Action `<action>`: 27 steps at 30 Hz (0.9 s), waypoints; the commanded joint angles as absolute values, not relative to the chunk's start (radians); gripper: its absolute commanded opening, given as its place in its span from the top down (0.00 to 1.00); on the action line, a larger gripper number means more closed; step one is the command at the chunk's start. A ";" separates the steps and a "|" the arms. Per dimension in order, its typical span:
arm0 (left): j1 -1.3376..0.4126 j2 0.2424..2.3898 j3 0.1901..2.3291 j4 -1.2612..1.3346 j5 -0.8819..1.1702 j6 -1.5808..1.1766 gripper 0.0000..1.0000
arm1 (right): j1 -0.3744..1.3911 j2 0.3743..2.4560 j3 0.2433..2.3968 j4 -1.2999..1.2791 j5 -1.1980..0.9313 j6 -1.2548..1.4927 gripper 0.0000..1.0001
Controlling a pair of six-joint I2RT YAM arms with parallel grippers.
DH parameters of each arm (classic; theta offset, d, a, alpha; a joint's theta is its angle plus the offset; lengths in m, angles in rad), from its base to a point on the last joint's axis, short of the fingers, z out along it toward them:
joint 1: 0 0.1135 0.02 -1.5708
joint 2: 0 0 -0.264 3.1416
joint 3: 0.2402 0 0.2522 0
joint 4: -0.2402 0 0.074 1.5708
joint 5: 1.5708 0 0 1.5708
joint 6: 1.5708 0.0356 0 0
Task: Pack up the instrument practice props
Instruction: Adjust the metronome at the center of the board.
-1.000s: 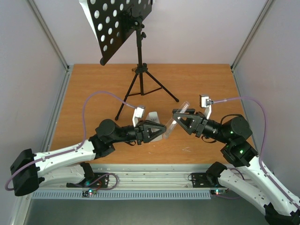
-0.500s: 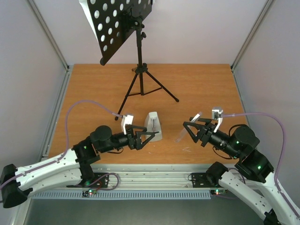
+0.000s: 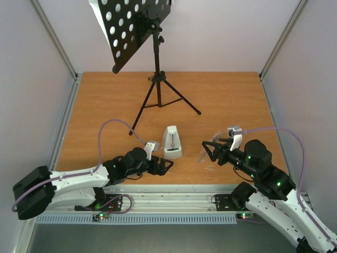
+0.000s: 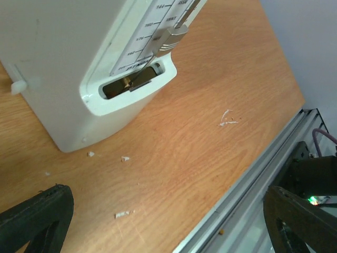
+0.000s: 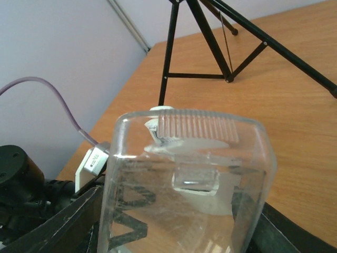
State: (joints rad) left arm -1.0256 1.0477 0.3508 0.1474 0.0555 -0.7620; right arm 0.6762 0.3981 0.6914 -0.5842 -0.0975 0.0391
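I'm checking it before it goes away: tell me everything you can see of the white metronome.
The metronome is a small white pyramid, plastic-looking, standing upright on the wooden table. Its open front shows a printed scale and a metal pendulum with a sliding weight. Only the table touches it; the left gripper, open, is beside it, apart.

There are two grippers, the left gripper (image 3: 164,165) and the right gripper (image 3: 210,150), and three props. These are one black music stand (image 3: 156,58) far beyond both, one white sheet (image 3: 96,13) showing at its desk's edge, and one white metronome (image 3: 171,142) just ahead of the left gripper's spread fingers. One clear plastic cover (image 5: 187,179) sits between the right gripper's fingers, and two purple cables (image 3: 110,124) run one to each wrist.
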 commanded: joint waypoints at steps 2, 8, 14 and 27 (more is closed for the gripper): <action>-1.019 1.161 0.371 0.357 0.029 -0.679 0.01 | 0.684 0.386 0.671 -0.562 -0.075 0.024 0.46; -1.019 1.246 0.403 0.335 -0.044 -0.626 0.01 | 0.683 0.377 0.662 -0.571 -0.075 0.019 0.45; -1.019 1.311 0.435 0.365 -0.043 -0.559 0.01 | 0.684 0.387 0.662 -0.561 -0.074 0.016 0.45; -1.023 1.486 0.519 0.486 0.139 -0.415 0.01 | 0.683 0.364 0.656 -0.579 -0.053 0.015 0.45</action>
